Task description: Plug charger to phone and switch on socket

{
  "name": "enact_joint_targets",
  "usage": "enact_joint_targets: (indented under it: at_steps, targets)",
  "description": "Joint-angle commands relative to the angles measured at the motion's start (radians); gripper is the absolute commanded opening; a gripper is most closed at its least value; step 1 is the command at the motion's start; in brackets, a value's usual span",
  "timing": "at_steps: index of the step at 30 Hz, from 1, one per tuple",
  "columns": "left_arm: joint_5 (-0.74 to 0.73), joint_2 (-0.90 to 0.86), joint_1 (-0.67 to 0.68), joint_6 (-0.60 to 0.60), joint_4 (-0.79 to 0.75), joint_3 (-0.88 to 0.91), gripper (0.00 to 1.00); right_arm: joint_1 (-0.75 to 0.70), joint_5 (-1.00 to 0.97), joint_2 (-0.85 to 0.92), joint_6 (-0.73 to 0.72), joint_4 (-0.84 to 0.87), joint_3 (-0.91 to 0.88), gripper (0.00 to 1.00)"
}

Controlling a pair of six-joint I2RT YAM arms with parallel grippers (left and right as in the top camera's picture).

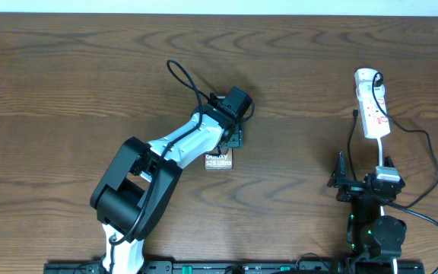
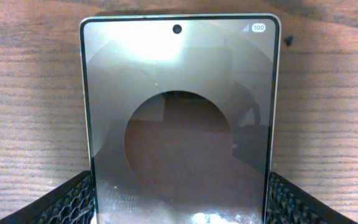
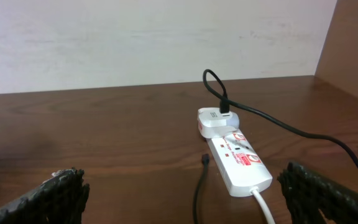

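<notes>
The phone [image 1: 219, 160] lies flat on the wooden table, its "Galaxy" lettering showing below my left gripper [image 1: 230, 141]. In the left wrist view the phone [image 2: 179, 93] fills the frame, screen up. My left gripper [image 2: 179, 193] has one finger against each long edge, shut on it. The white socket strip [image 1: 372, 110] lies at the far right and also shows in the right wrist view [image 3: 241, 162]. The charger's black plug tip [image 3: 205, 159] lies loose on the table [image 3: 185, 186] left of the strip, and it also shows overhead [image 1: 354, 114]. My right gripper [image 1: 363, 173] is open and empty, short of the strip.
A white adapter [image 3: 215, 121] sits plugged into the strip's far end, and the black cable loops from it off to the right [image 1: 432, 152]. The strip's white cord [image 3: 263, 202] runs toward my right arm. A pale wall stands behind the table.
</notes>
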State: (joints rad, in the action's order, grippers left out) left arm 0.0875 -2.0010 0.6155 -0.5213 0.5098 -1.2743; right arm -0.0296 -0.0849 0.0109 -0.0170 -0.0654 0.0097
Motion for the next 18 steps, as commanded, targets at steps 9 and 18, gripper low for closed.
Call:
enact_joint_targets:
  at_steps: [9,18]
  targets:
    - [-0.019,0.069,-0.003,-0.023,0.095,0.004,0.66,-0.002,0.001,-0.005,0.011,-0.001,-0.005,0.99]
    - [-0.140,0.069,-0.004,-0.027,0.167,0.004,0.66,-0.002,0.001,-0.005,0.011,-0.001,-0.005,0.99]
